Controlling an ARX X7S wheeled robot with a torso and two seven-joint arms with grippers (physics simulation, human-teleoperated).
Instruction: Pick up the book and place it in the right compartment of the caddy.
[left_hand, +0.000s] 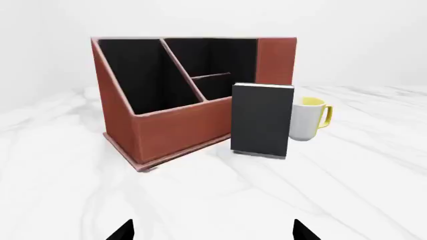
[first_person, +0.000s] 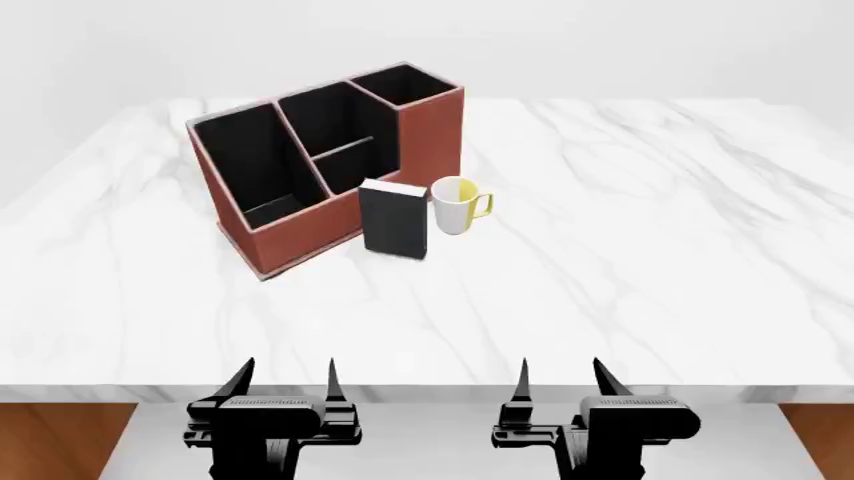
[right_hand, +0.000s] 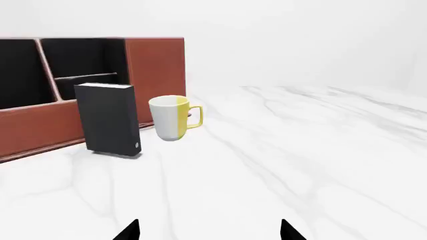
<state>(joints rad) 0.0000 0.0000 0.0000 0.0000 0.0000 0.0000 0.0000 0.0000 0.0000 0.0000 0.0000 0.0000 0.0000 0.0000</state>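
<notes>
The black book (first_person: 394, 220) stands upright on the marble table, just in front of the reddish-brown caddy (first_person: 300, 232); it also shows in the left wrist view (left_hand: 261, 120) and the right wrist view (right_hand: 108, 120). The caddy's right compartment (first_person: 407, 87) is its tallest end well, behind the book. My left gripper (first_person: 287, 378) and right gripper (first_person: 561, 375) are both open and empty at the table's near edge, well short of the book. Only their fingertips (left_hand: 123, 231) (right_hand: 128, 231) show in the wrist views.
A white-and-yellow mug (first_person: 455, 205) stands right of the book, close to the caddy's tall end. The white marble table (first_person: 641, 260) stretches wide to the right and front. Its near edge (first_person: 427, 394) runs just past my grippers.
</notes>
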